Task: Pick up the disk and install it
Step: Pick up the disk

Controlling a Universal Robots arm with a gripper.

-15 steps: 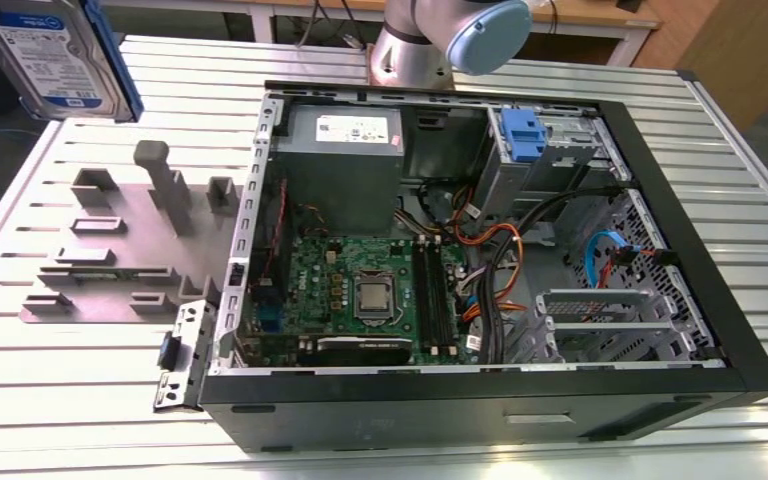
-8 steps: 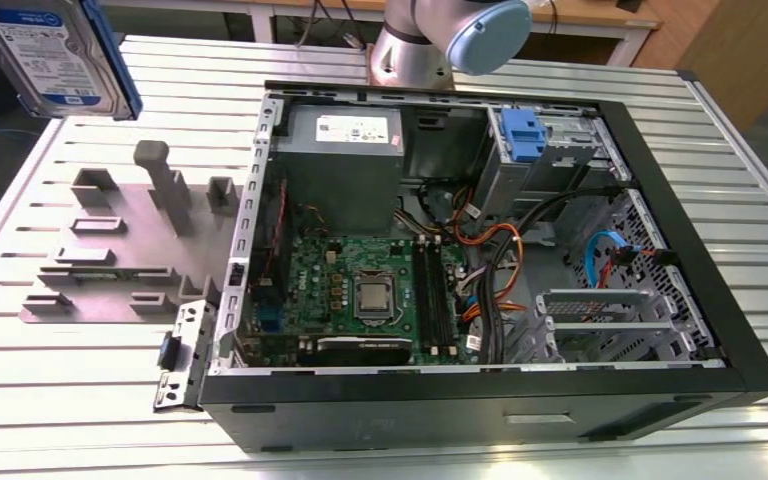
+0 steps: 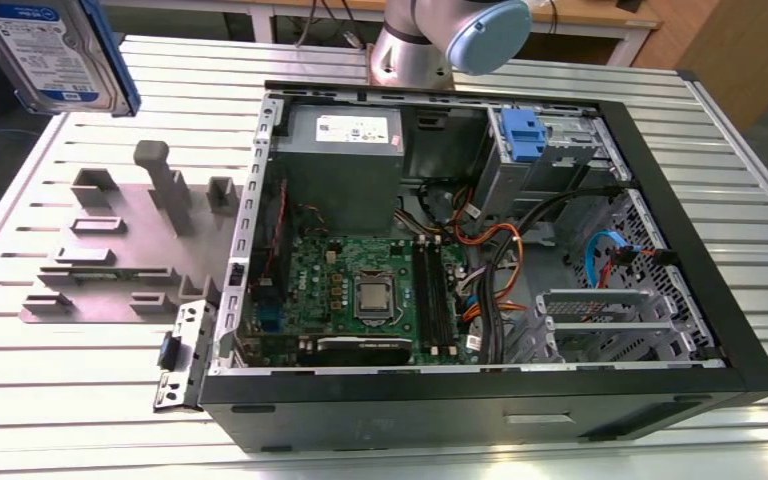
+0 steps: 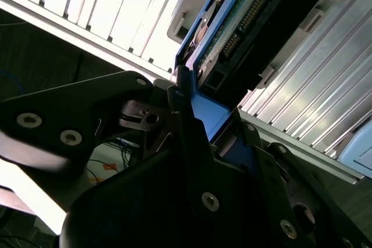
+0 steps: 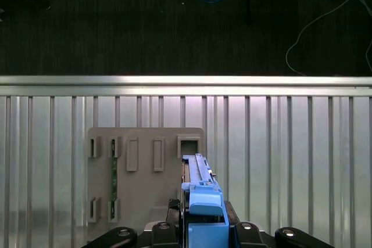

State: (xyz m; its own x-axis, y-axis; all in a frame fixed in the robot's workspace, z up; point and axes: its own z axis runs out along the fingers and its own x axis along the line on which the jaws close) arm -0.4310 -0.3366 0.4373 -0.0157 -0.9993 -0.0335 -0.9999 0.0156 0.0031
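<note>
The disk (image 3: 57, 50), a silver drive with a white-and-blue label in a blue bracket, hangs in the air at the exterior view's upper left, above the table's far corner. In the first wrist view the disk (image 5: 200, 193) stands edge-on over the ribbed table, with my gripper (image 5: 200, 233) shut on its blue bracket. The second wrist view shows the disk's green circuit-board side (image 4: 244, 15) and its blue bracket clamped between my gripper's (image 4: 195, 114) black fingers (image 4: 180, 100).
An open computer case (image 3: 704, 330) lies on the ribbed metal table (image 3: 77, 400), with a blue caddy (image 3: 524, 135) in its drive bay. A grey slotted holder block (image 3: 131, 240) sits to the case's left, below the disk. The arm's base (image 3: 451, 40) stands behind the case.
</note>
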